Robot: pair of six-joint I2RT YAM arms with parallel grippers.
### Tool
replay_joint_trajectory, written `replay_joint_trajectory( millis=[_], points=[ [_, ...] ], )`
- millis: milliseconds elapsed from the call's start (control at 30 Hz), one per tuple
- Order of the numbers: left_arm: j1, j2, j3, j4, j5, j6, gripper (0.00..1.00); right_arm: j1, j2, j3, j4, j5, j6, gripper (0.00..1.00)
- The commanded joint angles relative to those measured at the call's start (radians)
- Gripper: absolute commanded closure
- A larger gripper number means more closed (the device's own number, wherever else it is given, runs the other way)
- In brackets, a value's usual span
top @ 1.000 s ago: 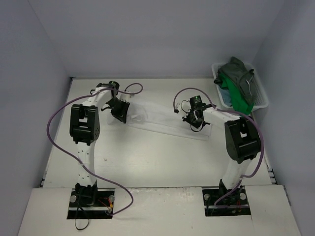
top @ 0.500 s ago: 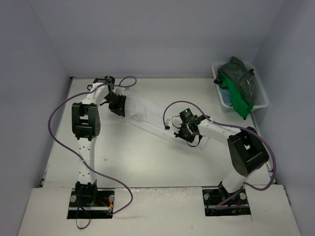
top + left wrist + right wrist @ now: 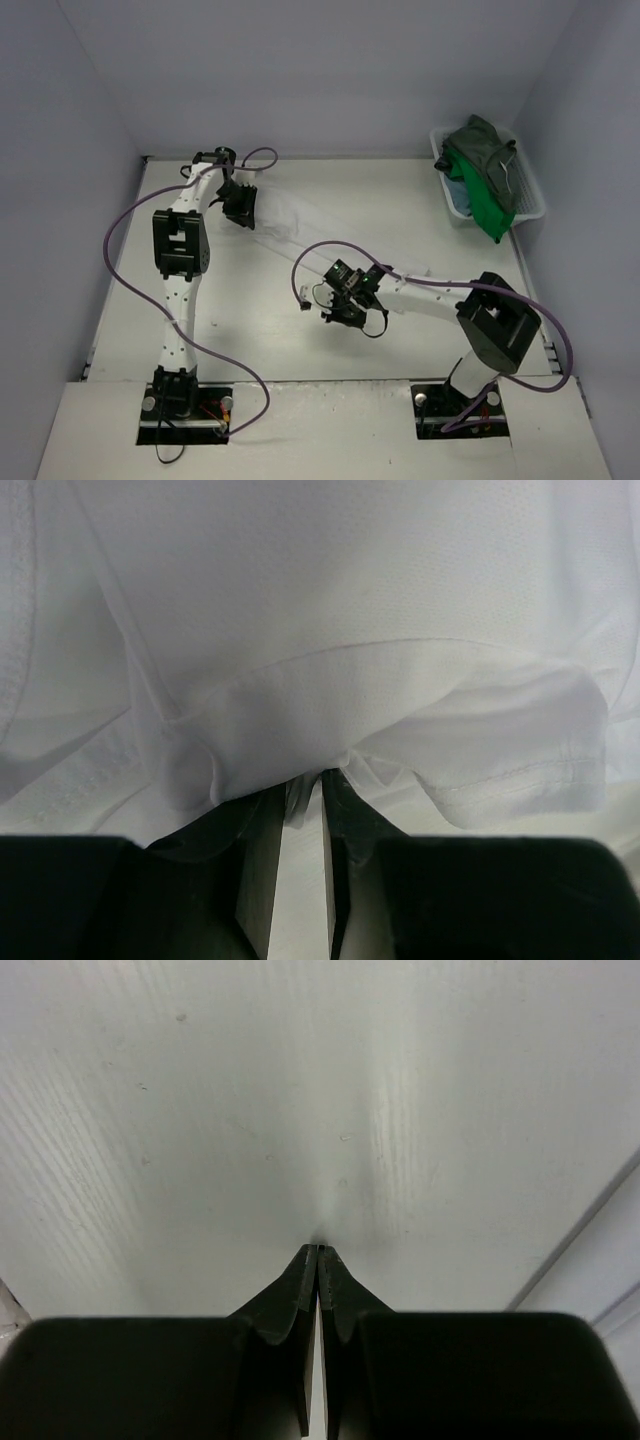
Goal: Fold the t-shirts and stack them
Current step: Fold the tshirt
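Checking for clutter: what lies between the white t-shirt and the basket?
Only bare table, seen in the top view, separates the white t-shirt from the basket.

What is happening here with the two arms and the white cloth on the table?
The robot is working on a white t-shirt that lies stretched across the table. The left tool pinches a bunched fold of it at the far left. The right tool is shut, low over the table near the middle; it grips no cloth. A dark grey-green shirt and a bright green shirt wait in the basket.
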Motion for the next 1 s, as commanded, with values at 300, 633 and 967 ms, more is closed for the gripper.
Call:
replay_joint_trajectory(
  millis=[300,633,967],
  points=[
    [0.02,-0.242,-0.024,-0.052,0.03,-0.012,0.82,-0.076,-0.045,0.14,0.0,0.1,-0.004,1.0],
    [0.022,-0.348,-0.079,-0.05,0.037,-0.01,0.8,-0.223,0.053,0.258,0.064,0.091,-0.038,1.0],
    [0.019,-0.153,0.083,-0.004,0.176,-0.034,0.89,-0.355,0.191,0.341,0.144,0.147,-0.013,1.0]
  ],
)
